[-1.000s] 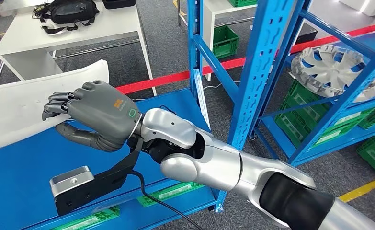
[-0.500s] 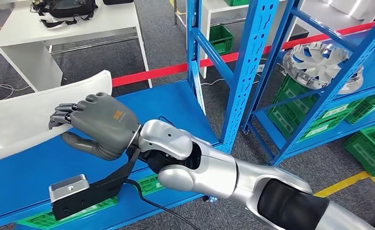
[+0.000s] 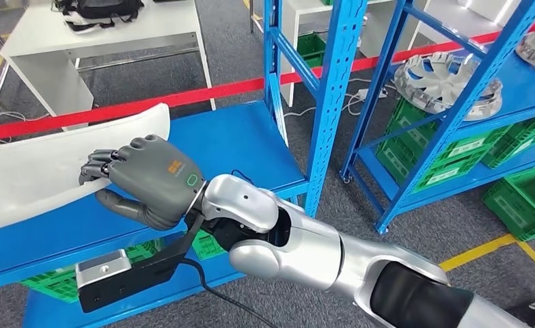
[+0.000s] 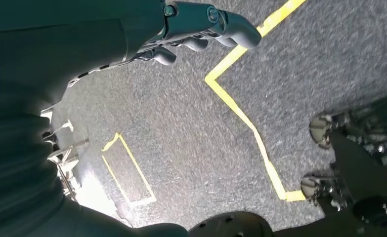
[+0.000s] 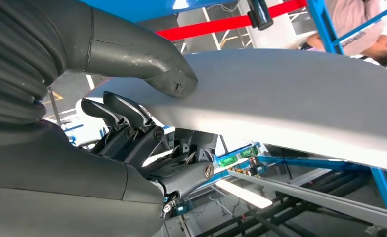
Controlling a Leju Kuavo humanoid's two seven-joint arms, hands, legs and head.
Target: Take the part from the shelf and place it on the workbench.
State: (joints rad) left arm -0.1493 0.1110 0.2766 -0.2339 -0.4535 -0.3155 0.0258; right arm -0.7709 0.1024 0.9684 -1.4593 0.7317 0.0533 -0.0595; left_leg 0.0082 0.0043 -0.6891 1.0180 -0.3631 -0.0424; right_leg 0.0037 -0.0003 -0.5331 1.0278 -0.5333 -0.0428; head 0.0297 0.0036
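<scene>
Shifted view since a second ago, camera turned, grip unchanged; right hand (image 3: pixel 148 179) still clamped on the white part (image 3: pixel 39 171), fingers over its edge, thumb beneath, above the blue shelf (image 3: pixel 230 147). Left hand (image 4: pixel 196 27) hanging over grey floor (image 4: pixel 191 138), fingers curled in, holding nothing.

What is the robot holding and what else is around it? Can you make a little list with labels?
Held thing: long white part
Holding hand: right hand, fingers over the part's edge, thumb pressed on its other side
Where the part is: above the blue shelf
Other hand: left hand, fingers curled, holding nothing, above the grey floor
Nearby: silver wheel cover on the next rack, green crates below, white table with a black bag
</scene>
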